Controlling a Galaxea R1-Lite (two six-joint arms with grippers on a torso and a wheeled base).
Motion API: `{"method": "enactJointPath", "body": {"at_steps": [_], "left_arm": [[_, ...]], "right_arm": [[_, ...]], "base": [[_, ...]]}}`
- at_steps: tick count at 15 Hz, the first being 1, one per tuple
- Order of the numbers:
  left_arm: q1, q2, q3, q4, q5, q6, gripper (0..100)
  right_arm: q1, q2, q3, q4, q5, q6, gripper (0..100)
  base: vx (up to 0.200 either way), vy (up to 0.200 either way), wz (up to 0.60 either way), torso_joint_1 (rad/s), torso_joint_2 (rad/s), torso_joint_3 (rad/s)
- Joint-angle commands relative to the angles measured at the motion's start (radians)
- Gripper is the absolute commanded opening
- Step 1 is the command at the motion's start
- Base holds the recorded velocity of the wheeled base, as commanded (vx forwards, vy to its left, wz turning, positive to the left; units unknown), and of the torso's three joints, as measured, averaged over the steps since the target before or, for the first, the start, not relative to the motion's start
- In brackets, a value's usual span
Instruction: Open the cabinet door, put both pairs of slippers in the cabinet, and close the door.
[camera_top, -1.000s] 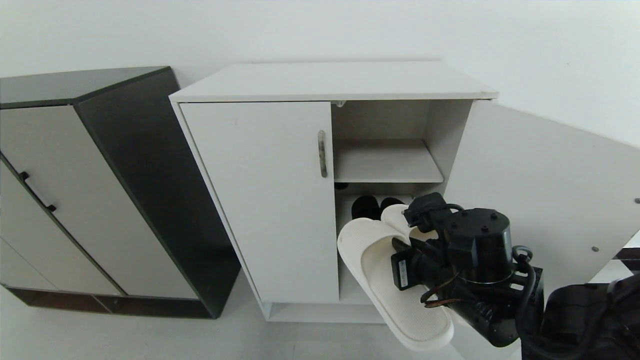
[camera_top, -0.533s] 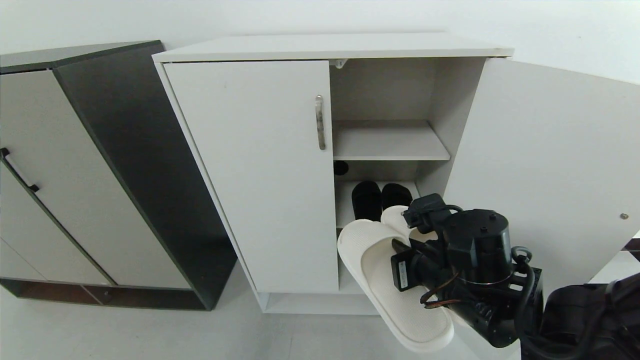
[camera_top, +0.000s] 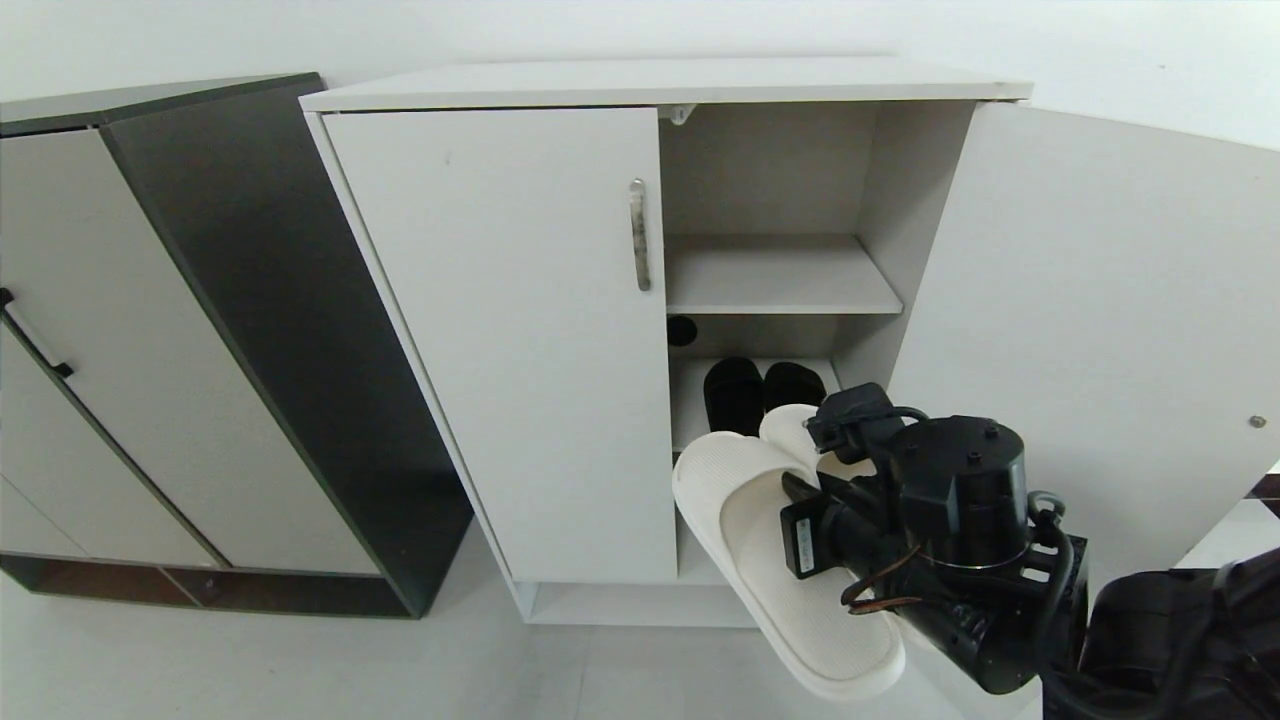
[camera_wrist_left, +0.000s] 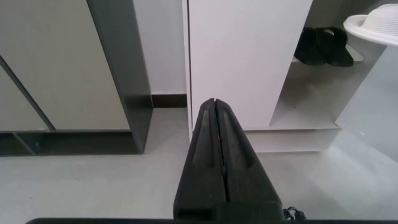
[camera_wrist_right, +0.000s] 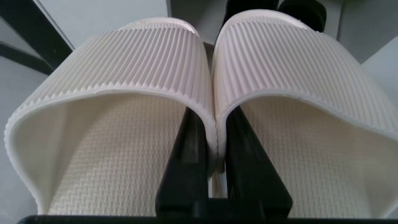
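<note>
- At the lower right of the head view, the right hand (camera_wrist_right: 214, 146) was clamped on the pair of white slippers (camera_top: 745, 520), its fingers pinching the two inner edges together.
- That pair hung in the air just in front of the white cabinet (camera_top: 650, 80), toes toward the opening and not yet inside.
- The pair of black slippers (camera_top: 735, 392) already lay side by side on the middle shelf (camera_top: 688, 425), near the centre of the frame.
- The right-hand door (camera_top: 1080, 330) stood wide open at the right of the frame, and the left-hand door (camera_top: 500, 330) was closed.
- Judged from this, opening was done and one pair was stowed, so the step in hand was carrying in the second pair.
- The next move would call for pushing the white pair forward and level through the opening, clear of the door edge and the black pair, onto free shelf space, before releasing it.
- The door would then need swinging shut.
- The left hand (camera_wrist_left: 214, 107) was closed on nothing, pointing nearly level toward the cabinet's closed left-hand door.
- Count: four slippers in two pairs, one white and one black; two doors on the white cabinet; one dark cabinet (camera_top: 250, 300) at the left of the frame.
</note>
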Motion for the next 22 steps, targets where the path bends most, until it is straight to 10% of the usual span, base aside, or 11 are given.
{"method": "enactJointPath", "body": {"at_steps": [1, 11, 17, 22], "left_arm": [[0.000, 0.000, 0.000, 0.000, 0.000, 0.001, 0], [0.000, 0.000, 0.000, 0.000, 0.000, 0.001, 0], [0.000, 0.000, 0.000, 0.000, 0.000, 0.004, 0], [0.000, 0.000, 0.000, 0.000, 0.003, 0.004, 0]], "right_arm": [[0.001, 0.006, 0.012, -0.011, 0.004, -0.013, 0], [0.005, 0.040, 0.007, -0.072, -0.006, -0.036, 0], [0.084, 0.060, -0.472, 0.509, -0.342, 0.205, 0], [0.081, 0.081, -0.594, 0.535, -0.383, 0.143, 0]], "base": [[0.000, 0.000, 0.00, 0.000, 0.00, 0.000], [0.000, 0.000, -0.06, 0.001, 0.00, 0.001], [0.000, 0.000, 0.00, 0.000, 0.00, 0.000], [0.000, 0.000, 0.00, 0.000, 0.00, 0.000]]}}
